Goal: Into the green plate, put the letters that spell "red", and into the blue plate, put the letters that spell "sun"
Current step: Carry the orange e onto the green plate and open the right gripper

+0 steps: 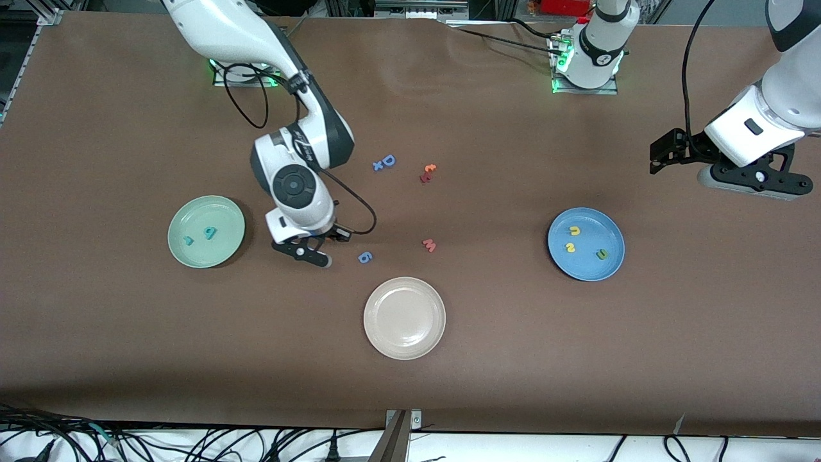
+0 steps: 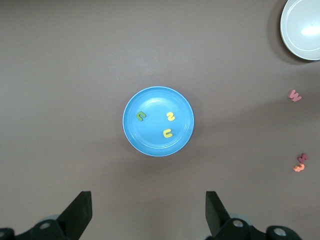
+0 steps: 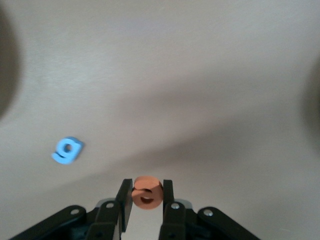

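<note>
**Right gripper clamped on orange "e"; left arm waits wide open**

Landmark: cream-white plate (image 1: pixel 404 317), nearest the front camera. Brown table (image 1: pixel 513 359) cut off at the right edge.

Green plate (image 1: pixel 206 231) sits toward the right arm's end from it, holding teal "d" (image 1: pixel 210 233) and teal "r" (image 1: pixel 188 240). Blue plate (image 1: pixel 585 244) sits toward the left arm's end, holding yellow "u" (image 1: pixel 575 231), yellow "s" (image 1: pixel 569 247) and olive "n" (image 1: pixel 601 254).

Right gripper (image 1: pixel 312 251) is low between the green plate and the cream-white plate, jaws pinched on the orange "e" (image 3: pixel 146 193). The letter is hidden in the front view; only the right wrist view shows it.

Left gripper (image 2: pixel 149 212) waits up high, jaws wide apart, nothing between them; fingertips visible in its wrist view.

Loose letters farther from the front camera than the cream-white plate: blue "g" (image 1: pixel 364 257), pink "w" (image 1: pixel 429 244), blue capital "D" (image 1: pixel 388 160). Orange-and-red pair (image 1: pixel 428 172) too small to read.
</note>
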Tool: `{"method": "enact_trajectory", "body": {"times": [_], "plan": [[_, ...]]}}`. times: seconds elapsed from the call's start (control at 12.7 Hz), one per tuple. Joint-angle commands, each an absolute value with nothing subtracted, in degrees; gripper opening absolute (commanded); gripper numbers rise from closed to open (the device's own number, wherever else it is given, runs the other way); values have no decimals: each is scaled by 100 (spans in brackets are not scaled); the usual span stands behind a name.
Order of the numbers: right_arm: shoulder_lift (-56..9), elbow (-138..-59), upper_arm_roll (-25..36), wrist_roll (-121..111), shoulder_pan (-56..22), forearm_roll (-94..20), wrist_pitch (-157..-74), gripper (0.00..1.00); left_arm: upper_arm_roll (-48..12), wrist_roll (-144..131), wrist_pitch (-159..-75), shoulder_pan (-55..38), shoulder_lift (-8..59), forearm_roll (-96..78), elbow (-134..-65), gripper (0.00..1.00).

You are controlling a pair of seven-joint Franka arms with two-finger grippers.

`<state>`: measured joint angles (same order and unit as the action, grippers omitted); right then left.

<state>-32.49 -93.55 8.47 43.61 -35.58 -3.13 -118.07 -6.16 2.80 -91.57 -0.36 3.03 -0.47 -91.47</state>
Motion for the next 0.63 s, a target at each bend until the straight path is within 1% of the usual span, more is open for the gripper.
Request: {"method": "enact_trajectory", "body": {"times": [0.0, 0.08, 0.24, 0.39, 0.55], "plan": [[-2884, -9483, 1272, 3397, -3551, -298, -11112, 6, -606, 378, -9141, -44, 299, -123, -9105, 100], [-2787, -9597, 1466, 2940, -3533, -316, -10970, 5, -606, 378, -9167, -44, 334, -114, -9105, 100], [-2585, -9904, 1888, 2026, -3516, -334, -10969, 5, -606, 378, -9176, -61, 352, -114, -9088, 100], [-2558, -10168, 2231, 1226, -3481, -430, -11100, 5, -615, 378, -9176, -105, 360, -105, -9079, 100], [-2558, -10554, 2373, 251, -3236, -955, -11424, 5, -615, 378, -9176, -114, 360, -105, -9079, 100]]}}
